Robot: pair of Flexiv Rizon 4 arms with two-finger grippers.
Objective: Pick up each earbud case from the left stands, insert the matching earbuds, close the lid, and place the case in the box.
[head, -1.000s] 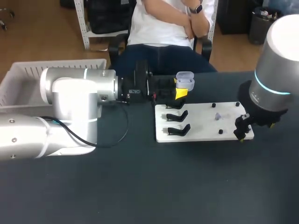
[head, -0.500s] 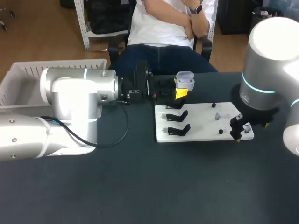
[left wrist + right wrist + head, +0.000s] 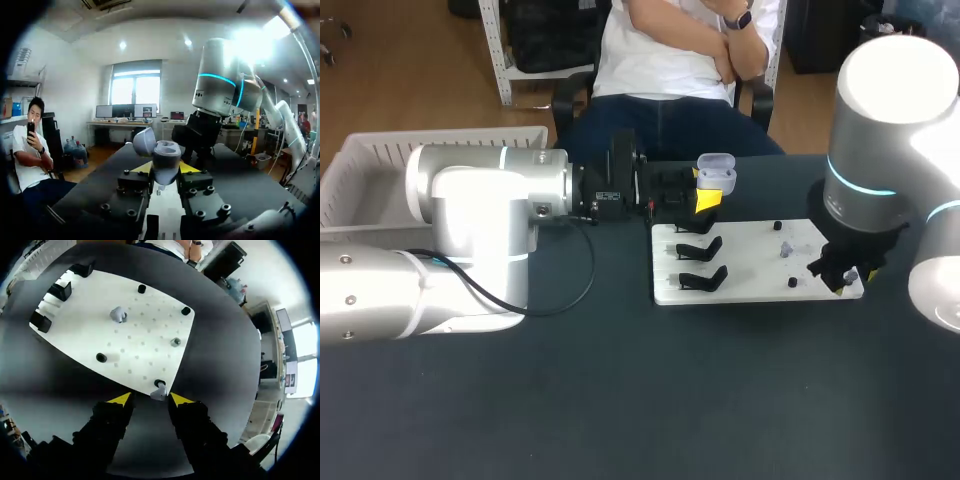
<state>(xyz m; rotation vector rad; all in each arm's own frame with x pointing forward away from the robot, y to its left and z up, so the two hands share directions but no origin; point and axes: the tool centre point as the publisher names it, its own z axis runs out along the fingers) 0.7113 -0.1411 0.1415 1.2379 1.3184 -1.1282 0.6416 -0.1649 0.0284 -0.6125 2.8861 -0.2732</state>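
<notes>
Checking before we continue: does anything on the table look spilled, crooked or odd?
Nothing stands out: the case sits lid-open in the left gripper, and the earbuds rest on the white board, none spilled.

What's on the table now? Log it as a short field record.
left end effector: shut on earbud case, lid open
right end effector: closing on an earbud at the white board's near-right corner
second earbud: mid-board, alone
black stands: three, empty, board's left side
box: white, far left
</notes>
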